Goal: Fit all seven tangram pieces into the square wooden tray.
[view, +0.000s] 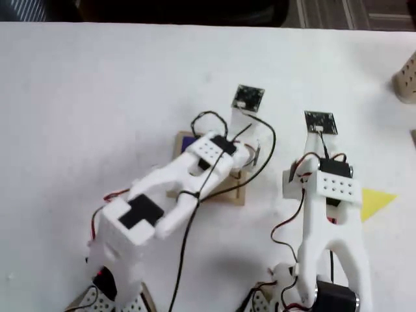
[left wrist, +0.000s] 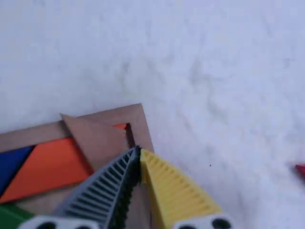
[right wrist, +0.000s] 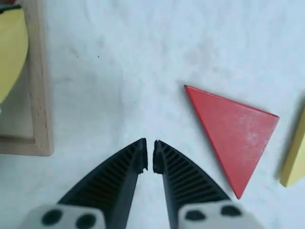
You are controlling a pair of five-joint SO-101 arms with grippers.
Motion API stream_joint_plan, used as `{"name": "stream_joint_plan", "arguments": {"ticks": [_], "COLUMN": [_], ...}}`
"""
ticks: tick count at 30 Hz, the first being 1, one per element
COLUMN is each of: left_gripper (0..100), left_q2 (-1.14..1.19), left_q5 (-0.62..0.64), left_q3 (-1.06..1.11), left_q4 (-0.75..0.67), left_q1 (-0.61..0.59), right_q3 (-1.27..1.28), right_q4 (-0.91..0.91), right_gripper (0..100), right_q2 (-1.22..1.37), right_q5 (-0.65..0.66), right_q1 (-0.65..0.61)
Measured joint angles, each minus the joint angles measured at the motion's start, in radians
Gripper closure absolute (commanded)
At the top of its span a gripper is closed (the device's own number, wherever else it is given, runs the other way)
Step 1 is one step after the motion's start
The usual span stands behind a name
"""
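High view, left to right: left arm (view: 169,188) lay diagonally from lower left to frame centre, covering most of the square wooden tray (view: 229,195).

Left wrist view, lower left: blue piece (left wrist: 9,162), orange piece (left wrist: 47,167) and green piece (left wrist: 8,215) sat flat inside the tray. Next over, centre-left, the brown triangular piece (left wrist: 95,138) had one tip up on the tray rim, so it looked tilted rather than seated. Left gripper (left wrist: 138,153) was closed, with grey and yellow fingers tip to tip and nothing between them. The tips were at the triangle's edge, by the tray's inner corner. My read: the closed jaws were serving as a pusher to nudge that piece down into the corner, not as a grasp.

Right arm (view: 325,214) stood right of centre in the high view, apart from the tray.

Right wrist view: tray corner at the left edge. Right gripper (right wrist: 148,155) was at bottom centre over bare white table (right wrist: 143,57), black fingers nearly together with only a slit between them, holding nothing. Flat red triangle (right wrist: 228,129) lay centre-right, near the tips but not touching. It was likely the next pick, and the jaws would need opening first.

Yellow triangle (view: 378,200) lay at the right of the high view, just beside the right arm and outside the tray. Task not finished.
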Motion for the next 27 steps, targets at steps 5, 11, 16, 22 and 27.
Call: {"name": "stream_joint_plan", "arguments": {"ticks": [5, 11, 16, 22, 27], "left_gripper": [98, 98, 98, 98, 98], "left_q2": [-0.094, -0.199, -0.212, -0.212, -0.203], "left_q5": [0.000, 0.000, 0.000, 0.000, 0.000], "left_q3": [0.146, 0.229, 0.229, 0.229, 0.229], "left_q4": [-0.034, -0.089, -0.092, -0.092, -0.094], "left_q1": [0.000, 0.000, -0.014, -0.046, -0.046], "right_q3": [0.000, 0.000, 0.000, 0.000, 0.000], "right_q4": [-0.003, -0.003, -0.003, -0.003, -0.003], "right_gripper": [97.5, 97.5, 97.5, 97.5, 97.5], "right_q2": [0.000, 0.000, 0.000, 0.000, 0.000], "right_q5": [0.000, 0.000, 0.000, 0.000, 0.000], "right_q1": [0.000, 0.000, 0.000, 0.000, 0.000]}}
